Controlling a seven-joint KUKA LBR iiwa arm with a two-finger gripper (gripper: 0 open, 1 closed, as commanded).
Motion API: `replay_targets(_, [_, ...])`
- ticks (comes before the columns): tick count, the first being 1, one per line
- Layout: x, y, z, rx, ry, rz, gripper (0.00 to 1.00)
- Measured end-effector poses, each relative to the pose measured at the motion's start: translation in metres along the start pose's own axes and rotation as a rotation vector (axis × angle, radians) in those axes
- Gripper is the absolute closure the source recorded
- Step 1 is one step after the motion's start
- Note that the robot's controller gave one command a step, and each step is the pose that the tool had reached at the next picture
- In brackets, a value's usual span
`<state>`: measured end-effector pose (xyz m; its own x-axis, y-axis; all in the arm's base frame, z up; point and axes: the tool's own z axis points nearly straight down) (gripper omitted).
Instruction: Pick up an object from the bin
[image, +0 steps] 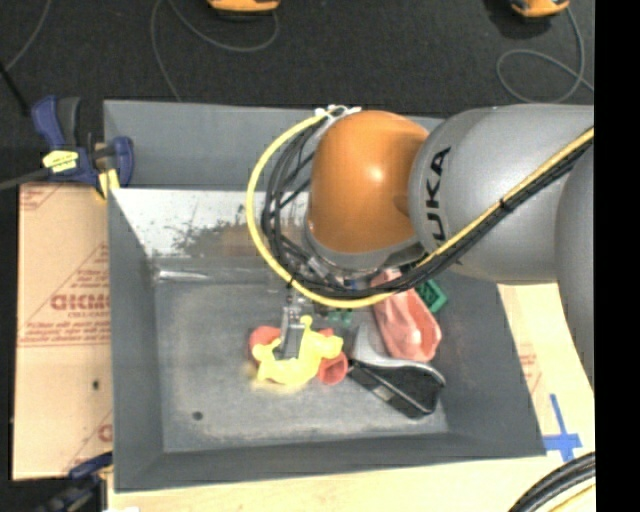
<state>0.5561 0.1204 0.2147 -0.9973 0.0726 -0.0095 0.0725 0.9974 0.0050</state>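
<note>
Claw (292, 338), half hidden under the arm (500, 190), hangs over a yellow toy (278, 372); its opening cannot be told.

Crumpled yellow toy (278, 372), middle of bin floor (200, 400)

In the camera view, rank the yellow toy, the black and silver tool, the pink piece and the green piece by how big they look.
Largest: the yellow toy and the black and silver tool, about alike.
Next: the pink piece, partly hidden.
Smallest: the green piece, mostly hidden.
</note>
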Motion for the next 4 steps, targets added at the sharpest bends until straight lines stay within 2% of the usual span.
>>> replay_targets(1, [-0.003,-0.020,0.044,0.003,0.003,0.059,0.00])
replay_targets(2, [-0.014,-0.031,0.077,0.002,0.000,-0.177,0.00])
replay_targets(3, [-0.007,-0.047,0.136,0.002,0.000,0.005,1.00])
replay_targets(4, [-0.007,-0.047,0.136,0.002,0.000,0.006,1.00])
